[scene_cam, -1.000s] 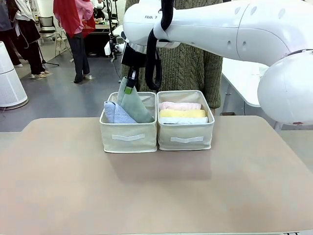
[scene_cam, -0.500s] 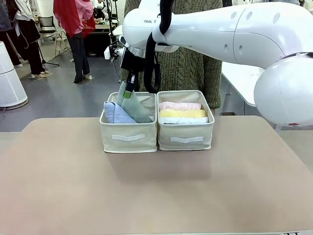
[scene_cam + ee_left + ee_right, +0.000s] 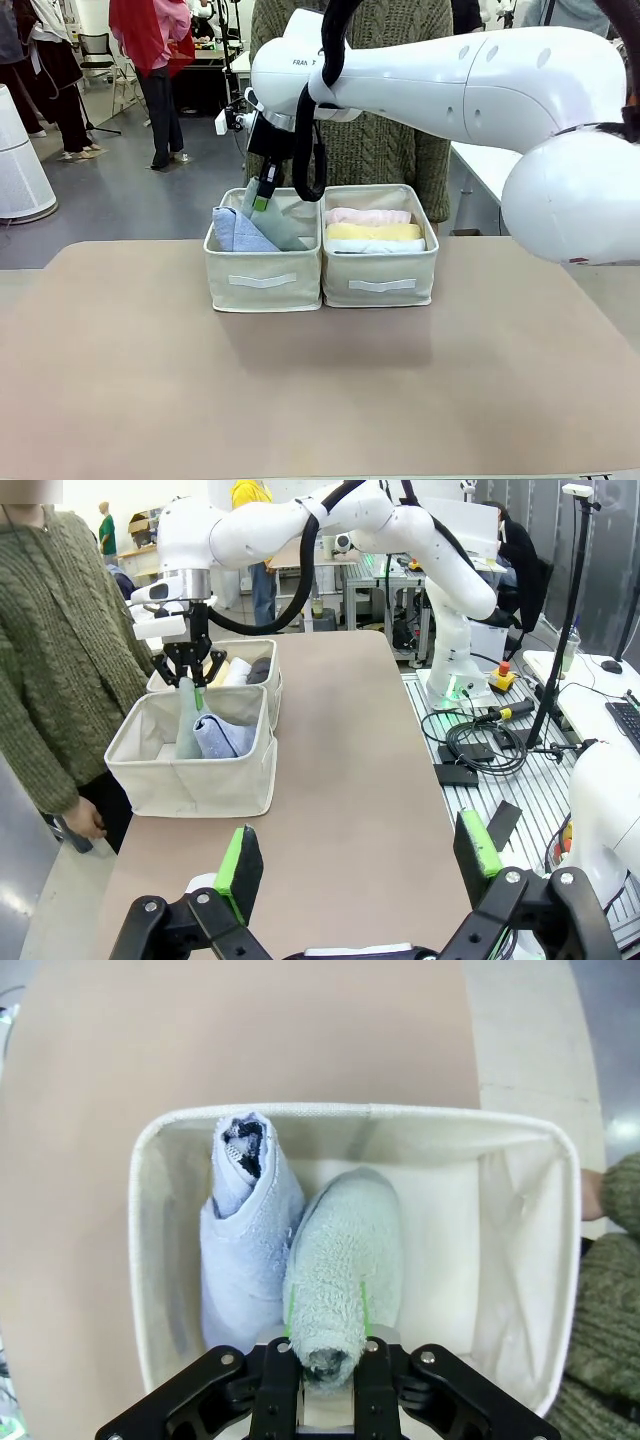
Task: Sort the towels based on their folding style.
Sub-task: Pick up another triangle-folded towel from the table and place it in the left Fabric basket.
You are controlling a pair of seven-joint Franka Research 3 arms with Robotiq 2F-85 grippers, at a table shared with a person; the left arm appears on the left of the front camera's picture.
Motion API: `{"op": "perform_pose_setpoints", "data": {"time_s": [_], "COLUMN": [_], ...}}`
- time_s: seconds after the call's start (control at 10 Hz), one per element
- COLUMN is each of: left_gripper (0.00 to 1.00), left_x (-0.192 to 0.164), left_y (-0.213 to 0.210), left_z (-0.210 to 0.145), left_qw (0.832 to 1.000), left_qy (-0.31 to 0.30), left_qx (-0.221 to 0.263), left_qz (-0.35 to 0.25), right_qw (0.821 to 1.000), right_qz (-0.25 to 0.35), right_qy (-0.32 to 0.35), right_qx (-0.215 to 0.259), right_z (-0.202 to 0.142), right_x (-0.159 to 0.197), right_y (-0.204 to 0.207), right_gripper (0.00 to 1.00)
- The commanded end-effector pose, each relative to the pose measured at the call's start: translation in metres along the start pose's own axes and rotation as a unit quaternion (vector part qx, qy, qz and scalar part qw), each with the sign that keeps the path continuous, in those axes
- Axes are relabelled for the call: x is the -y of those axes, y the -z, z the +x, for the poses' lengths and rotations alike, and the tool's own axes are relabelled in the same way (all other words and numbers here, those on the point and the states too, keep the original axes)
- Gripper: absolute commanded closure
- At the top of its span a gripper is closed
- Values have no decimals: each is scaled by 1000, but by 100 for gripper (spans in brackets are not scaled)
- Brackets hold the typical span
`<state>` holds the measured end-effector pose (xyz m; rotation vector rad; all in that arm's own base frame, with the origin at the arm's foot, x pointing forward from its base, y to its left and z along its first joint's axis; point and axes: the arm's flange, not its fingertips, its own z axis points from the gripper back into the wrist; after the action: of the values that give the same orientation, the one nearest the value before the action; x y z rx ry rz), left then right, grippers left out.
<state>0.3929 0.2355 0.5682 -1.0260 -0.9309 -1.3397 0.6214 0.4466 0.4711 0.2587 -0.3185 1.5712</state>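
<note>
My right gripper (image 3: pixel 262 196) hangs over the left beige bin (image 3: pixel 262 281), shut on the tip of a pale grey-green cone towel (image 3: pixel 277 224) whose lower end sits inside the bin. A light blue cone towel (image 3: pixel 237 232) leans beside it. The right wrist view looks down on the held towel (image 3: pixel 345 1270) next to the blue cone (image 3: pixel 245 1230), with the gripper (image 3: pixel 330 1362) pinching its top. Pink (image 3: pixel 367 216), yellow (image 3: pixel 372 231) and white (image 3: pixel 374 245) rolled towels lie in the right bin (image 3: pixel 380 286). My left gripper (image 3: pixel 358 855) is open and holds nothing, well back from the bins.
A person in a green knit sweater (image 3: pixel 385 140) stands right behind the bins, a hand near the bin's far side (image 3: pixel 592 1195). The tan table (image 3: pixel 320 390) stretches in front of the bins. A dark roll (image 3: pixel 261 668) shows in the farther bin.
My right gripper has come down, lowering the grey-green cone towel deeper into the left bin. The left arm has not moved.
</note>
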Motion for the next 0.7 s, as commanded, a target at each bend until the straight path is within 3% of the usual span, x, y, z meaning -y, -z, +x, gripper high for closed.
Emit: {"op": "perform_pose_setpoints", "data": {"time_s": [0.0, 0.1, 0.2, 0.3, 0.4, 0.5, 0.6], "left_gripper": [0, 0, 0, 0, 0, 0, 0], "left_x": [2, 2, 2, 2, 2, 2, 2], "left_y": [-3, -3, -3, -3, -3, -3, -3], "left_z": [1, 1, 1, 1, 1, 1, 1], "left_qw": [1000, 1000, 1000, 1000, 1000, 1000, 1000], "left_qy": [1, 1, 1, 1, 1, 1, 1], "left_qx": [-1, -1, -1, -1, -1, -1, -1], "left_qz": [3, 3, 3, 3, 3, 3, 3], "right_qw": [1000, 1000, 1000, 1000, 1000, 1000, 1000], "right_qz": [18, 20, 18, 19, 20, 21, 22], "right_qy": [10, 12, 15, 16, 14, 13, 15], "right_qx": [8, 9, 12, 14, 16, 16, 16], "right_z": [7, 6, 6, 6, 6, 7, 7], "right_x": [13, 14, 14, 14, 14, 14, 13], "right_y": [2, 4, 3, 1, -2, -2, -2], "right_gripper": [82, 82, 76, 62, 16, 3, 16]}}
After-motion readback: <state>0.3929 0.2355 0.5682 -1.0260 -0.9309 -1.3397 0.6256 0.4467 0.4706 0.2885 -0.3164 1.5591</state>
